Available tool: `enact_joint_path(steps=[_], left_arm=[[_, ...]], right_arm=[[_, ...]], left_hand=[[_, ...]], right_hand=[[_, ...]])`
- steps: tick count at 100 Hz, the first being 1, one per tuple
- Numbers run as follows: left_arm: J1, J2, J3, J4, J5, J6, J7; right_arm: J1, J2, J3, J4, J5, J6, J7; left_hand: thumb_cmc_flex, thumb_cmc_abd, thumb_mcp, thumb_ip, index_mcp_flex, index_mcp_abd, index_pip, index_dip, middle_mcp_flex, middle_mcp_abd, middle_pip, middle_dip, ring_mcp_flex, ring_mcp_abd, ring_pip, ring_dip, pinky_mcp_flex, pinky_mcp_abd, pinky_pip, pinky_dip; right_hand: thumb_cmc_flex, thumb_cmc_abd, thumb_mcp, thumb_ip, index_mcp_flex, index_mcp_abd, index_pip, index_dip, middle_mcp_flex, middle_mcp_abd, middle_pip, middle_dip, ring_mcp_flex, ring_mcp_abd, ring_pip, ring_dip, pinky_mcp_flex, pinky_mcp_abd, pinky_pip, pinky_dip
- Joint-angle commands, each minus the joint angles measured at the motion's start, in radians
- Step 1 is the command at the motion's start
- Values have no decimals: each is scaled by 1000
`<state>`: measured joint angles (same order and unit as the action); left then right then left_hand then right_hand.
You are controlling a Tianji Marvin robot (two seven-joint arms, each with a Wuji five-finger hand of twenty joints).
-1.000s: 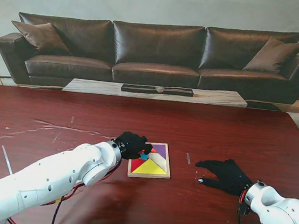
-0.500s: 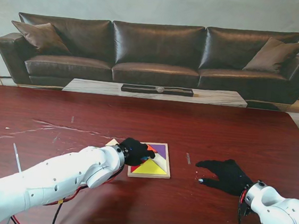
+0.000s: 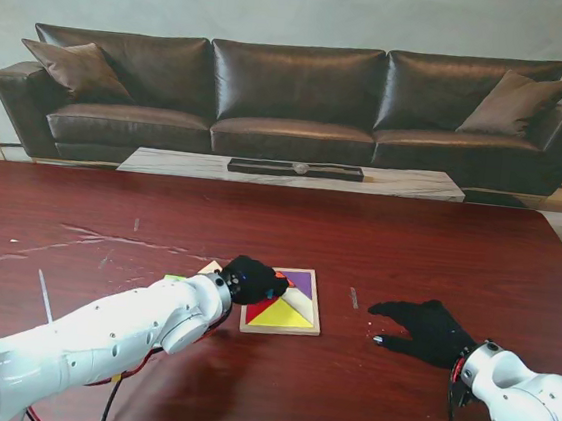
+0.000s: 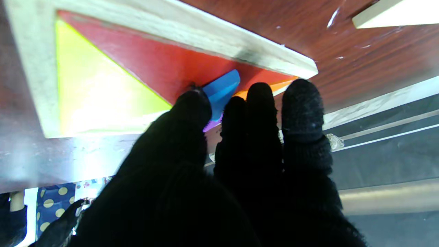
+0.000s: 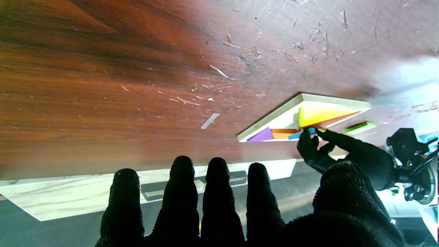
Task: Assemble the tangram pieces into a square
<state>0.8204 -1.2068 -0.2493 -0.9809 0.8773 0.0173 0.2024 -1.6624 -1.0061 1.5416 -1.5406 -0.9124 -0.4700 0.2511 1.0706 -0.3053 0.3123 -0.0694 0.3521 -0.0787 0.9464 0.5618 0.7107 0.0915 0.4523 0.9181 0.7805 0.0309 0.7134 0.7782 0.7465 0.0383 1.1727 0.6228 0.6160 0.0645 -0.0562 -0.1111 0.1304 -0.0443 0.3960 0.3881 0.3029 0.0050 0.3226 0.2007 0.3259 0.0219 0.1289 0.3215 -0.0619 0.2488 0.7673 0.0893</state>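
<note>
Left arm has sunk slightly since half a second ago; a sliver of a green piece [image 3: 174, 278] now shows just left of its wrist, and the right hand hasn't shifted. Left hand [image 3: 252, 280] sits over the far-left corner of the wooden tray [image 3: 304, 330], near table centre. Left wrist view: thumb and index close on a small blue piece [image 4: 221, 92], tilted up on edge, above the seam where the red triangle [image 4: 164, 65] meets the orange piece [image 4: 279, 85]; whether it touches them, can't tell. So left hand is closing on the blue piece, other fingers bunched beside it. In the tray: yellow triangle [image 3: 283, 314] along the near side, red triangle on the left, purple piece [image 3: 301, 279] at the far-right corner, a pale piece [image 3: 301, 298] on the right side. A tan piece [image 3: 212, 267] lies on the table [image 3: 109, 223] just outside the tray's far-left corner, partly hidden by the hand. The green piece lies flat on the table left of the tray, apart from it. Right hand [image 3: 419, 330] hovers palm-down above the table well right of the tray, fingers spread and straight, holding nothing. A thin clear strip [image 3: 354, 298] lies between the tray and the right hand.
</note>
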Motion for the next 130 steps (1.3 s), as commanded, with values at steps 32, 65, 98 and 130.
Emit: enact_joint_path(steps=[32,65,98,130], left_arm=[[-30,-61,31,73,-45,-55,43],[-63,-105,71,128,-64,-95,62],[-67,-99,72,120,-62,-81,43],[-68,-80,67,91,-58,-54,-1]], right_arm=[[-10,-2,2,-6,-4,1,5],[-12,-2,7,-7,-7,0,4],[-14,-2,9,-7,-8,1,6],[-15,-2,9,-9,-11,2,5]], left_hand=[[84,-8,-31,2,44,1,64,-30,56,-37,-43,36,16,-2,26,16,28,-14,7,-12],[86,-8,-40,6,65,-6,21,-57,-45,-30,-6,-91,-29,7,-20,14,-3,-1,-14,11],[99,31,-94,11,99,-12,-42,-78,-210,16,71,-335,-89,-1,-29,-30,-38,8,-29,31],[113,154,-265,23,93,-22,-186,-127,-413,68,-8,-379,-266,17,-78,-50,-160,56,24,93]], right_hand=[[15,5,7,26,-14,7,3,-10,10,9,10,8,27,-18,2,8,-16,20,9,-19],[15,4,7,26,-11,6,5,-10,12,9,11,8,28,-18,3,8,-16,20,10,-19],[16,4,7,26,-10,6,6,-10,15,12,12,9,28,-17,3,8,-16,21,10,-19],[16,6,7,26,-10,5,7,-10,16,11,12,9,29,-18,3,8,-17,20,9,-20]])
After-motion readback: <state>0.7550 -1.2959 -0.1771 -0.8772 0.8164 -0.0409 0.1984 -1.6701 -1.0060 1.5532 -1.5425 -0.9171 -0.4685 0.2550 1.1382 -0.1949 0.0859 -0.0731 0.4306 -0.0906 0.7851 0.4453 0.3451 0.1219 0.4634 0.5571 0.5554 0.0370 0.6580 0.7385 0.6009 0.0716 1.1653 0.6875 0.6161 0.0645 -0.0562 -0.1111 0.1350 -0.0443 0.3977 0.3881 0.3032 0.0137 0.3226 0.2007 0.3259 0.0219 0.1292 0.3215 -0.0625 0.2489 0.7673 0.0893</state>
